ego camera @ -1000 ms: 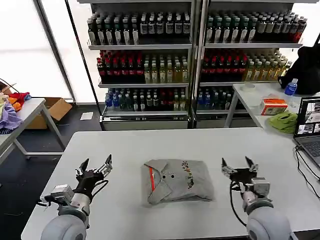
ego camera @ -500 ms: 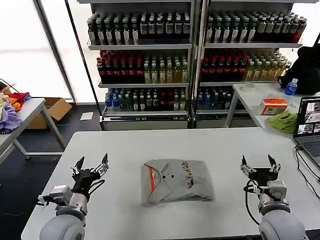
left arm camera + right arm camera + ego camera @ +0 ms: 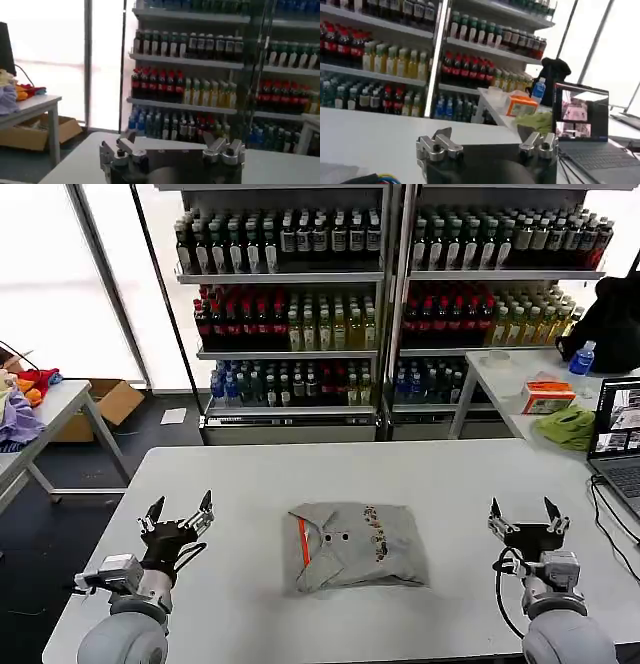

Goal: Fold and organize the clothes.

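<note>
Both grippers hang w/ jaws spread wide and nothing in them: left gripper (image 3: 178,514) out to the left of the shirt, right gripper (image 3: 525,517) out to the right, each well apart from the cloth and well above the white table (image 3: 250,474). The light grey T-shirt (image 3: 358,546) lies flat mid-table between them, already a compact rectangle, orange-red stripe (image 3: 302,543) along its left side, small printed logo (image 3: 377,532) toward the right, collar buttons showing near the middle. From where I stand the fold looks about done, so I'd guess what's left is tidying or moving the bundle. To do that well: come in low from both sides at once, slide fingertips under the outer edges rather than pinching the top layer only, else the layers peel open. Near edge looks a bit uneven at the left corner, so a light press there first would help. Keep clear of the laptop (image 3: 620,446) and its cables on the right.
</note>
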You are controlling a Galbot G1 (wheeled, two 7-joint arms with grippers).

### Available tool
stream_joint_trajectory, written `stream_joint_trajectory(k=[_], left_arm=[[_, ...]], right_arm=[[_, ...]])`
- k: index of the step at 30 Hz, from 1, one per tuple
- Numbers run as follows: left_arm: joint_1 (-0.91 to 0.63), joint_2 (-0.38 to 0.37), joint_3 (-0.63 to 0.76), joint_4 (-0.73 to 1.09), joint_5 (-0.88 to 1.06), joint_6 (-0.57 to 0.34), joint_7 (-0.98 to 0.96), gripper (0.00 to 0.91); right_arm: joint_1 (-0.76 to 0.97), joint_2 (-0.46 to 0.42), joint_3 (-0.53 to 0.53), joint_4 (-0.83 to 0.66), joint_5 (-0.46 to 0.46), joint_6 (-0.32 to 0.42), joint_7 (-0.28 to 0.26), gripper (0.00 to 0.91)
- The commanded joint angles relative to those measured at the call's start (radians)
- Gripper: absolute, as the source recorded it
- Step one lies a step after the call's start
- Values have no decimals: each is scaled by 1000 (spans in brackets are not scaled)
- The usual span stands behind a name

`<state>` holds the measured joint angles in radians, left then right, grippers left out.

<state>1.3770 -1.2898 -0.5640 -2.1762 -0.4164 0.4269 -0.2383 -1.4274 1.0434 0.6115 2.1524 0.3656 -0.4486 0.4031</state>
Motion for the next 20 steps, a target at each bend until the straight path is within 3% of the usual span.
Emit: stream_joint_trajectory(k=[1, 7, 20], left_arm=[[-4, 3, 4, 4, 41, 2, 11, 907], [1, 3, 4, -8, 36, 6, 8, 907], [11, 7, -1, -28, 41, 5, 32, 907]], right_arm=[[-16, 19, 18, 16, 2, 9, -2, 907], [-24, 29, 3, 25, 2, 45, -9, 907], [-34, 22, 2, 51, 18, 50, -19, 907]])
